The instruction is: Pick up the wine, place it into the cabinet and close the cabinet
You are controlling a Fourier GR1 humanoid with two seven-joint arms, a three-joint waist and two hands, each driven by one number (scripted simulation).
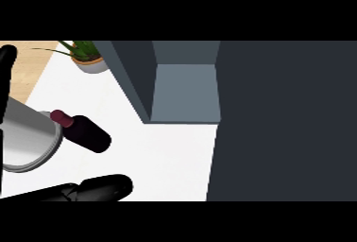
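Closest to me was a black hand (97, 188) low in the view, entering from the lower left and lying almost flat over the white counter (167, 160); by its place I judged it my left, though I could not be sure, and I could not tell whether its fingers were spread or curled, only that it held nothing. Just beyond it and slightly to its left stood the wine (85, 132), a dark, glossy bottle upright and seen from above, its long axis running diagonally in the view, the maroon-capped neck pointing up and left against the rim of a round grey metal pot (28, 142), the rounded base aimed down and right toward my fingers. That base was the near end, apart from the hand but close. A thin black shape (7, 61) at the far left edge I could not identify. Farther off and to the right stood the cabinet (185, 94), matte slate blue, its box-like interior showing open, with a broad dark panel (286, 123) on its right that I took for the door. A potted plant (87, 56) sat beyond the bottle
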